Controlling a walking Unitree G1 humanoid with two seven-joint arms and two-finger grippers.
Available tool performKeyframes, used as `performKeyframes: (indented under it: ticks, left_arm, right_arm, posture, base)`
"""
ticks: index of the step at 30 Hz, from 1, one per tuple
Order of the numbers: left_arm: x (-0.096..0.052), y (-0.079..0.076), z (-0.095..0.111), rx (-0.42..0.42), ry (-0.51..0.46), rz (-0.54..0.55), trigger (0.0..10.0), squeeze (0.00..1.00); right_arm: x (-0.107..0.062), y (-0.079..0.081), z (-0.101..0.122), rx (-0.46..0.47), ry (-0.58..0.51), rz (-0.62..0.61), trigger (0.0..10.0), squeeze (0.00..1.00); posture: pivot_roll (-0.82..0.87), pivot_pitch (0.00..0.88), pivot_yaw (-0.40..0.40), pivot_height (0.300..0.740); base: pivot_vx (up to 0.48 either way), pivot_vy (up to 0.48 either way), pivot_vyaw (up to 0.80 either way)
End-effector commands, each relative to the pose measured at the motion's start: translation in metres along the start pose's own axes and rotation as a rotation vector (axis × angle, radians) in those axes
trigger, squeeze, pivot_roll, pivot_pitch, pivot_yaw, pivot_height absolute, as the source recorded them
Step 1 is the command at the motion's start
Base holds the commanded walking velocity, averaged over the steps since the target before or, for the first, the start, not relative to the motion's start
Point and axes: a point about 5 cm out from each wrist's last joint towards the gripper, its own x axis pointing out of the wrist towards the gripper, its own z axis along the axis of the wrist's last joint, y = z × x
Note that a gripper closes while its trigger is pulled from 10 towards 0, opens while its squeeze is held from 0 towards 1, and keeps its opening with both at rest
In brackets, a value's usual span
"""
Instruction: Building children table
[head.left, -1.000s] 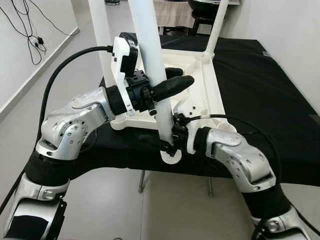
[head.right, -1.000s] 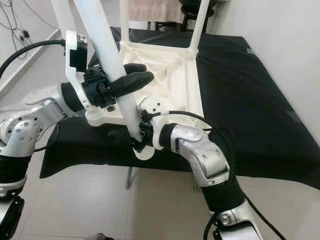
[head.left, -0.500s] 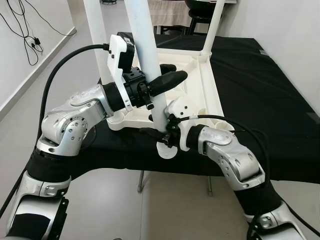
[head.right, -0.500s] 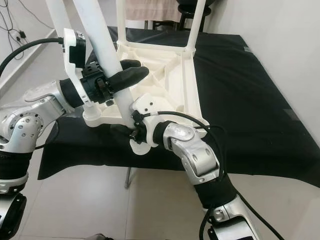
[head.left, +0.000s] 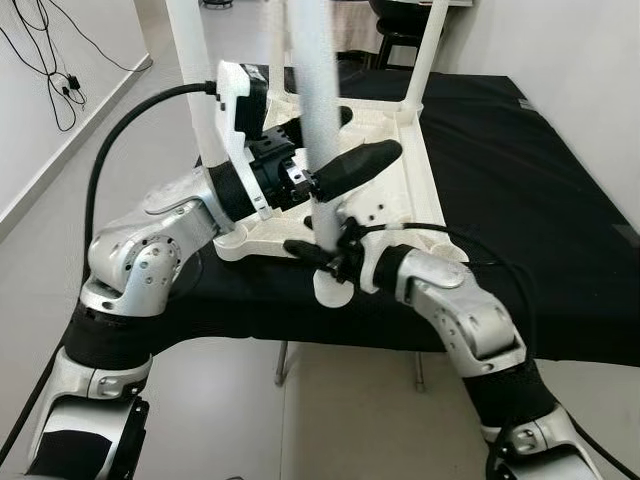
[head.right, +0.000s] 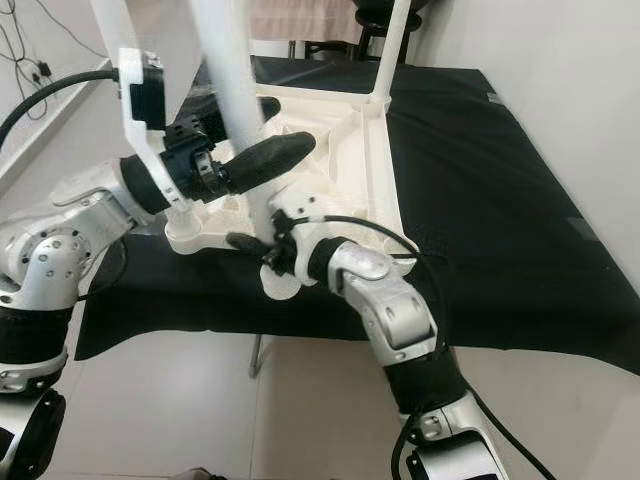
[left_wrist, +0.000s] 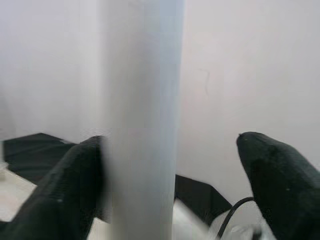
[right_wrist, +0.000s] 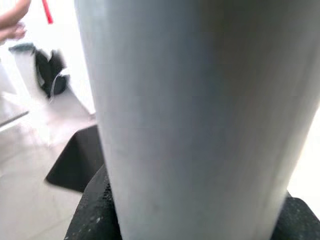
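A white children's table top (head.left: 405, 165) lies upside down on a black-covered table (head.left: 530, 200), with three white legs (head.left: 190, 70) (head.left: 430, 50) standing up from it. A fourth white leg (head.left: 312, 100), blurred, stands nearly upright at the top's near corner. Its round foot end (head.left: 331, 290) is just past the front edge. My right gripper (head.left: 322, 250) is shut on this leg low down. Higher up, my left gripper (head.left: 340, 145) is open around the leg (left_wrist: 142, 125). One finger (left_wrist: 75, 185) touches it and the other finger (left_wrist: 280, 180) stands apart.
The black cloth stretches wide to the right, up to a white wall. Bare floor lies below and to the left, with cables (head.left: 55, 60) hanging on the left wall. A dark chair (head.left: 400, 30) stands behind the table. A person's hand (right_wrist: 12, 22) is far off.
The held leg has swung from leaning left to nearly upright, its top moving right. My left gripper barely moved. My right gripper stays at the leg's lower end.
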Motion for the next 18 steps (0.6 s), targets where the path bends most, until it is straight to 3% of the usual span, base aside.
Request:
performKeyframes:
  ticks: [1,4,5,9,11,13,15,16,18]
  left_arm:
    - [-0.006,0.0,0.008,0.037,-0.006,0.017,10.0,1.0]
    - [-0.01,0.003,0.012,0.052,-0.01,0.041,10.0,1.0]
    - [-0.02,0.009,0.019,0.089,-0.015,0.119,10.0,1.0]
    - [-0.023,0.011,0.021,0.099,-0.022,0.152,10.0,1.0]
    - [-0.028,0.013,0.022,0.09,-0.043,0.201,10.0,1.0]
    - [-0.028,0.013,0.022,0.09,-0.043,0.201,10.0,1.0]
    - [-0.037,0.022,0.023,0.035,-0.097,0.333,10.0,1.0]
    - [-0.037,0.022,0.023,0.035,-0.097,0.333,10.0,1.0]
    - [-0.045,0.027,0.017,-0.021,-0.115,0.439,10.0,1.0]
  right_arm:
    - [-0.006,-0.008,0.005,0.01,-0.051,-0.013,0.0,0.0]
    - [-0.012,-0.014,0.008,0.015,-0.083,-0.021,0.0,0.0]
    - [-0.029,-0.032,0.014,0.044,-0.153,-0.072,0.0,0.0]
    - [-0.036,-0.041,0.016,0.062,-0.185,-0.107,0.0,0.0]
    - [-0.045,-0.055,0.016,0.057,-0.193,-0.177,0.0,0.0]
    - [-0.045,-0.055,0.016,0.057,-0.193,-0.177,0.0,0.0]
    - [-0.056,-0.07,0.016,0.077,-0.214,-0.275,0.0,0.0]
    - [-0.056,-0.07,0.016,0.077,-0.214,-0.275,0.0,0.0]
    - [-0.063,-0.081,0.014,0.119,-0.241,-0.38,0.0,0.0]
  posture:
    - [-0.02,0.081,-0.068,0.74]
    - [-0.02,0.082,-0.067,0.74]
    - [-0.02,0.082,-0.068,0.74]
    - [-0.02,0.082,-0.068,0.74]
    - [-0.02,0.082,-0.069,0.74]
    - [-0.02,0.082,-0.069,0.74]
    - [-0.02,0.083,-0.065,0.74]
    - [-0.02,0.083,-0.065,0.74]
    - [-0.02,0.082,-0.063,0.74]
  base:
    - [0.0,0.0,0.0]
    - [0.0,0.0,0.0]
    - [0.0,0.0,0.0]
    - [0.0,0.0,0.0]
    - [0.0,0.0,0.0]
    - [0.0,0.0,0.0]
    - [0.0,0.0,0.0]
    - [0.0,0.0,0.0]
    - [0.0,0.0,0.0]
